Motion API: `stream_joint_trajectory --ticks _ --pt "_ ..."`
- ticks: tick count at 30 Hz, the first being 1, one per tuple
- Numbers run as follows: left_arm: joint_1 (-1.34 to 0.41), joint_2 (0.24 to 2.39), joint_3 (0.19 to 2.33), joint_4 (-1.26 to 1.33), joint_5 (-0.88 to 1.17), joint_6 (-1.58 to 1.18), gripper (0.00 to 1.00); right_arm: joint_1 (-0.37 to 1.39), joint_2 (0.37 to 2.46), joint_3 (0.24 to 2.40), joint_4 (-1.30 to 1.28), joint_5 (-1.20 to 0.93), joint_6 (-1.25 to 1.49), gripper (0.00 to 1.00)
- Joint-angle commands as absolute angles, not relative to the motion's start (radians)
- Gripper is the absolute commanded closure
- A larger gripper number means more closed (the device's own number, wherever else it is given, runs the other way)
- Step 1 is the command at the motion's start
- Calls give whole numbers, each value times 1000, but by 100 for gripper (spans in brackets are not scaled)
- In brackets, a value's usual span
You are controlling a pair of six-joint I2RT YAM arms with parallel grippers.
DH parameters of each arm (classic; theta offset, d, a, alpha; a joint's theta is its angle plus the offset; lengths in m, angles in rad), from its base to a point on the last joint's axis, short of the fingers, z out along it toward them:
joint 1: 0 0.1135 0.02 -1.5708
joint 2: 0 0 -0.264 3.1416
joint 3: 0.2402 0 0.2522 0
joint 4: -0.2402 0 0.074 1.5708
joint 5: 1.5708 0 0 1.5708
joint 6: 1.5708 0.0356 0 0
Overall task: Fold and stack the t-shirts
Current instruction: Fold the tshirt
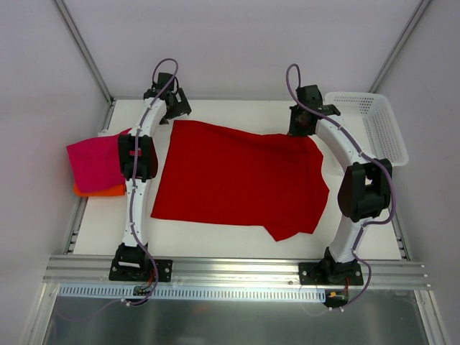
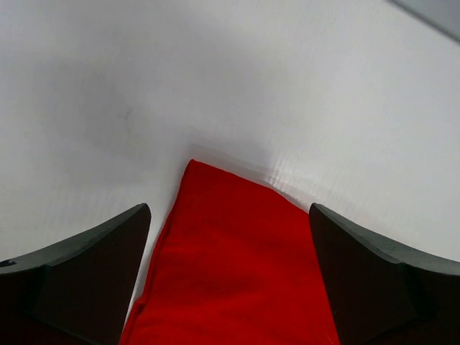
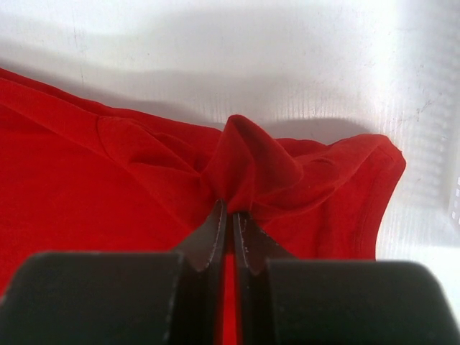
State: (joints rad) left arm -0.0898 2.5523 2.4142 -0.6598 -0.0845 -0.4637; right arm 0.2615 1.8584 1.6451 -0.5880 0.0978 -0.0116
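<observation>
The orange t-shirt (image 1: 98,191) is mostly hidden: only a thin strip of it peeks out under the magenta-pink t-shirt (image 1: 92,162) folded on top. The left arm crosses in front of that pile's right side. The pile sits at the left edge of the white tabletop (image 1: 215,233). From above, both claws are small and dark against the arms, so their jaws are hard to make out there.

The wrist views settle it. The left claw (image 2: 230,215) stands wide open and grips nothing. A far corner of the bright red t-shirt (image 1: 237,176) lies flat on the tabletop between its two dark fingers (image 2: 86,280). The right claw (image 3: 230,208) is clenched on a pinch of that shirt's far right edge, and the cloth bunches up into a small peak above the jaws.

The red t-shirt lies spread over the middle of the tabletop, between the two arms. A white mesh basket (image 1: 377,122) sits at the far right corner.
</observation>
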Motion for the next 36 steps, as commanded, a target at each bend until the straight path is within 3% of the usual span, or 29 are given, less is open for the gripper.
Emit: stream_joint_trajectory --ticks 1,9,10,12,13,17,19,20,21,30,36 --pt "-81 2600 2445 -663 -23 -459 7 261 1832 1674 -586 115 -28 99" --pt "-81 2566 2388 -666 -31 -463 11 261 1838 1671 -580 101 -12 100" --pt "-81 2566 2388 -664 -23 -463 15 264 1839 1669 -578 98 -11 99" --pt "-81 2563 2381 -664 -40 -471 34 265 1839 1664 -578 101 -11 99" --pt "-81 2562 2381 -666 -41 -471 53 265 1839 1658 -578 101 -11 100" --pt "-81 2565 2384 -666 -44 -469 62 265 1824 1640 -577 109 -11 100" --pt "-81 2563 2384 -666 -58 -475 77 265 1821 1637 -577 109 -8 99" --pt "-81 2563 2382 -667 -64 -477 97 265 1819 1632 -572 107 -8 99" --pt "-81 2560 2375 -666 -80 -482 100 267 1816 1631 -572 104 -6 100" --pt "-81 2527 2323 -663 -132 -500 100 268 1801 1595 -563 126 -5 100" --pt "-87 2376 2200 -644 -245 -509 100 278 1703 1549 -584 163 -11 100"
